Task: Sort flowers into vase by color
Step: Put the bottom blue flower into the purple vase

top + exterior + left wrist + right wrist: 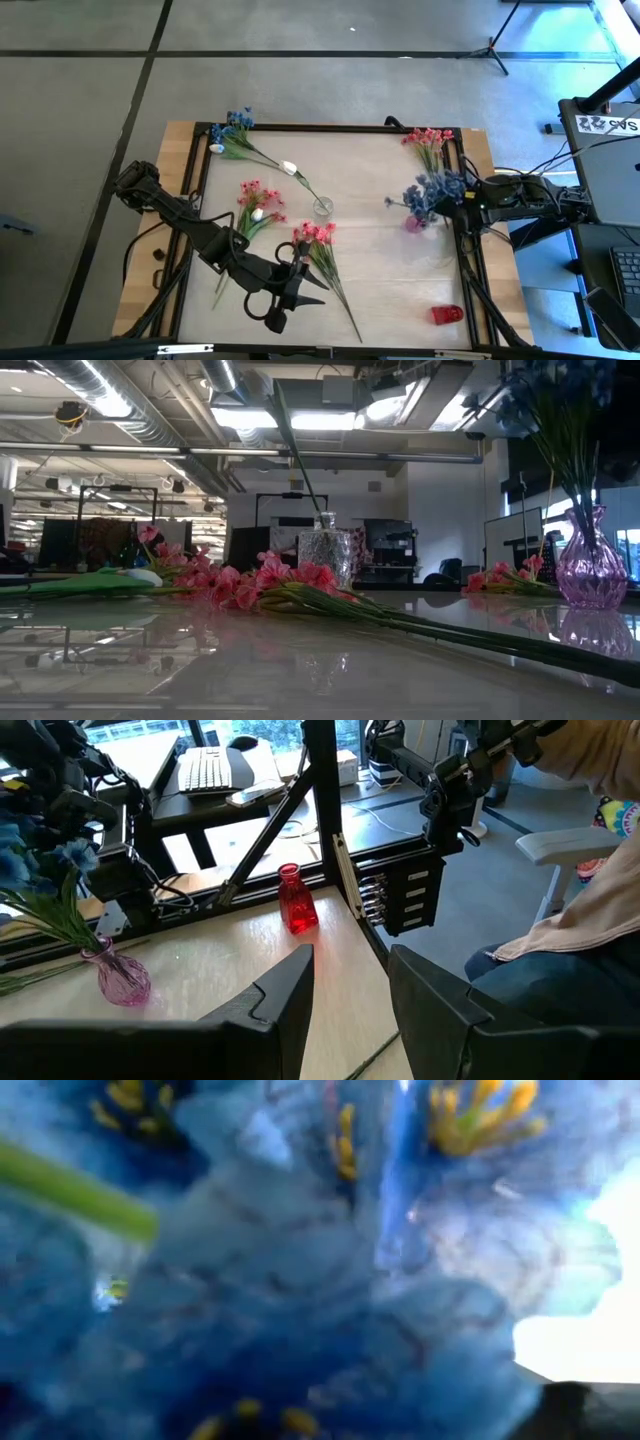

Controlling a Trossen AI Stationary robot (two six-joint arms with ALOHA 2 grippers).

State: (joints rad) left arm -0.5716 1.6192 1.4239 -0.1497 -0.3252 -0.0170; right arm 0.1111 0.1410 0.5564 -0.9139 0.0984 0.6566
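A purple glass vase (415, 222) near the table's right edge holds blue flowers (430, 192). My right gripper (457, 206) is right beside those blooms, which fill the right wrist view (300, 1280). A clear vase (323, 207) at mid-table holds the stem of a white bud (289, 168). Pink sprigs lie flat at the left middle (258, 200), the near middle (315, 238) and the far right corner (430, 140). Blue sprigs (232, 125) lie at the far left corner. My left gripper (350, 990) hangs open above the near pink sprig's stems, holding nothing.
A red vase (447, 314) stands at the near right corner. A black frame (330, 128) runs around the table's mat. Beyond the right edge are a keyboard (212, 765) on a desk and a seated person (600, 910).
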